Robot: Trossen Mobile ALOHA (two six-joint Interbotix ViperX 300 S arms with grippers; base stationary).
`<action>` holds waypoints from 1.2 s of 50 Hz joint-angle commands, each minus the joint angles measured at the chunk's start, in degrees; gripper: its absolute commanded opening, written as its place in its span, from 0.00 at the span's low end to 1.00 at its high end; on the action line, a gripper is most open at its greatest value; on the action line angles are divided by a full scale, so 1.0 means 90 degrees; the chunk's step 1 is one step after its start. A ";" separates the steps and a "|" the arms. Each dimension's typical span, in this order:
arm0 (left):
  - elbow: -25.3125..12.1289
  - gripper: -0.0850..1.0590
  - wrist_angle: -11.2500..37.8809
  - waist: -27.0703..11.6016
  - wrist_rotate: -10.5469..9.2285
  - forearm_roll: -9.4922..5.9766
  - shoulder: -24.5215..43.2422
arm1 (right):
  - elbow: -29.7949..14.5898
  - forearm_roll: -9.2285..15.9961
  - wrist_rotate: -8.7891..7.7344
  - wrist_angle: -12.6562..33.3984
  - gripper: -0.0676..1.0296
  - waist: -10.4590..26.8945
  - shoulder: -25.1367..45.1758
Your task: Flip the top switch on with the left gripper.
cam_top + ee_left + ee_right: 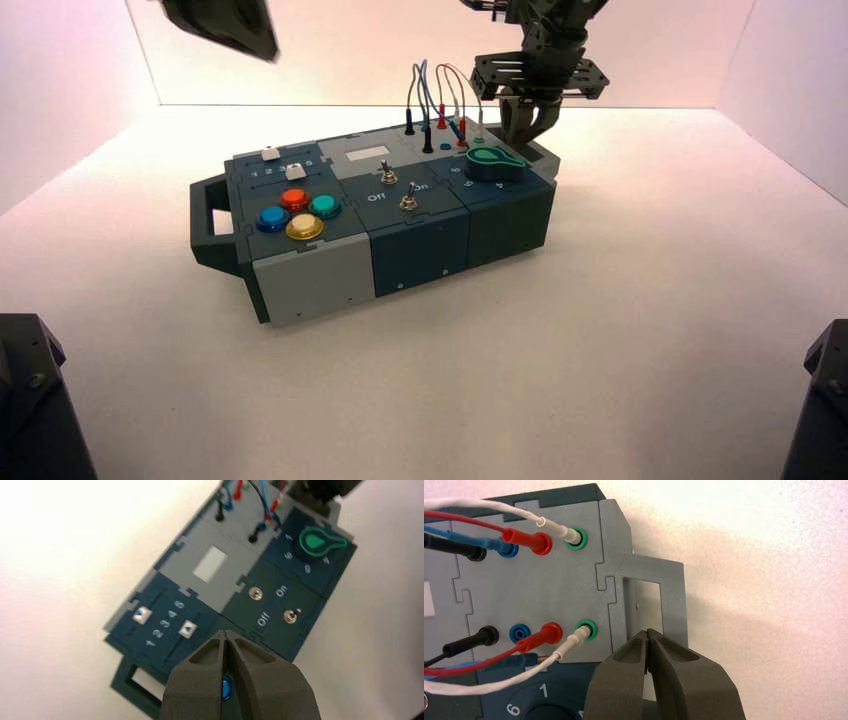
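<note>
The left gripper (226,636), fingers pressed together, hangs high above the box (420,255), far from the top switch (388,176), a tiny stiff lever to push at its tip.

A plain white tabletop (600,340) fills the high view from edge to edge, matte and evenly lit. White walls enclose it: a back wall (370,50) at 12 o'clock, a left side wall (60,90) at 10 o'clock, a right side wall (790,80) at 2 o'clock. Soft light carries a faint pinkish tint.
</note>
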 commanded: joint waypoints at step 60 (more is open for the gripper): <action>-0.1514 0.05 0.0303 -0.0488 0.1289 0.0039 0.2979 | -0.0156 0.0049 -0.0010 0.0049 0.04 0.0029 0.0527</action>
